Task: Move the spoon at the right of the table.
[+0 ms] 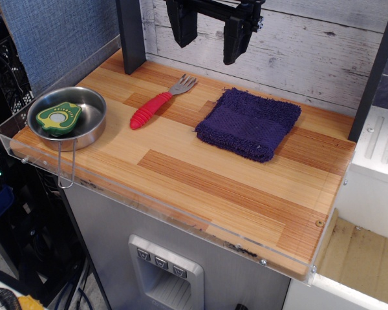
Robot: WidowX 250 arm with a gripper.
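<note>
The fork (156, 104) has a ribbed red handle and a grey tined head. It lies on the wood-plank table (213, 187) at the back left of centre, head pointing to the back right. My gripper (210, 32) hangs at the top of the view, well above the table and behind the fork. Its two black fingers (236, 39) stand apart with nothing between them.
A purple cloth (249, 124) lies right of the fork. A steel pan (90, 132) at the left edge holds a green-yellow avocado toy (59, 117). A black post (130, 35) stands at the back left. A clear acrylic rim (181, 213) runs along the front edge.
</note>
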